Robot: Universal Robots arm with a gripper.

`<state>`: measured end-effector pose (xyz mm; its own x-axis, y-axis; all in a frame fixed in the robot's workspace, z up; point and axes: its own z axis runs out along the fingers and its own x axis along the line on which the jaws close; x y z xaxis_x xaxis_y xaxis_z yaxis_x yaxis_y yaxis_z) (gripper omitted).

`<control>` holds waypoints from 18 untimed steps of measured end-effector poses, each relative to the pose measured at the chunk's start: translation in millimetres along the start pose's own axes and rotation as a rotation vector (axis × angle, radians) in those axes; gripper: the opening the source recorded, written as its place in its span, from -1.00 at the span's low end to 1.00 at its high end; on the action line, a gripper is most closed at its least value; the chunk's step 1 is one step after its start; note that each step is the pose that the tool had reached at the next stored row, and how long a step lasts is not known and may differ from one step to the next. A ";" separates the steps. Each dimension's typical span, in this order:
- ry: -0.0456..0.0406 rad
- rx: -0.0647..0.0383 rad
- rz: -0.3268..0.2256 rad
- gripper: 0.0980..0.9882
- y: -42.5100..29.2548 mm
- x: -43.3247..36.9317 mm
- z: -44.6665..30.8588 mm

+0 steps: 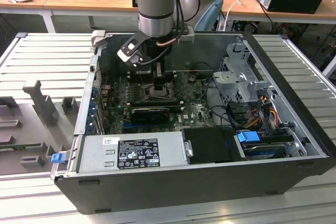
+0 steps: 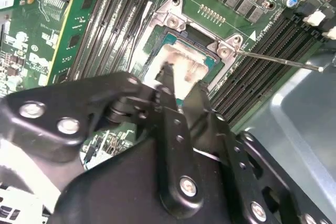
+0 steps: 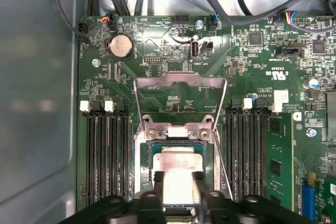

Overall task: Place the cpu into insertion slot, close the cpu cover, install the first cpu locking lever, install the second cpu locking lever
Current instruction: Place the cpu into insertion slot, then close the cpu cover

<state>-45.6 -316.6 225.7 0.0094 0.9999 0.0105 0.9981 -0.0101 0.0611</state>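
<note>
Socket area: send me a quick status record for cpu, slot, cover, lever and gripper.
cpu: seated in the slot, grey top up
slot: occupied by the cpu
cover: swung open, off the cpu
lever: unlatched, sticking out sideways
gripper: directly over the cpu; grip cannot be judged

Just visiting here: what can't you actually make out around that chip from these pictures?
First wrist view: the black gripper covers the near edge of the small grey-beige square cpu, so whether it sits flat is unclear.
Second wrist view: the gripper hides the near half of the black-framed square insertion slot.
Exterior view: the black gripper tip covers the far part of the slot.
</note>
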 end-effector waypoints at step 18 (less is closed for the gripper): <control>-0.0067 0.000 0.001 -0.98 1.2 0.2 -19.0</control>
<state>-45.6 -316.5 244.7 0.0104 0.9999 0.0038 0.9981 -0.0106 0.0613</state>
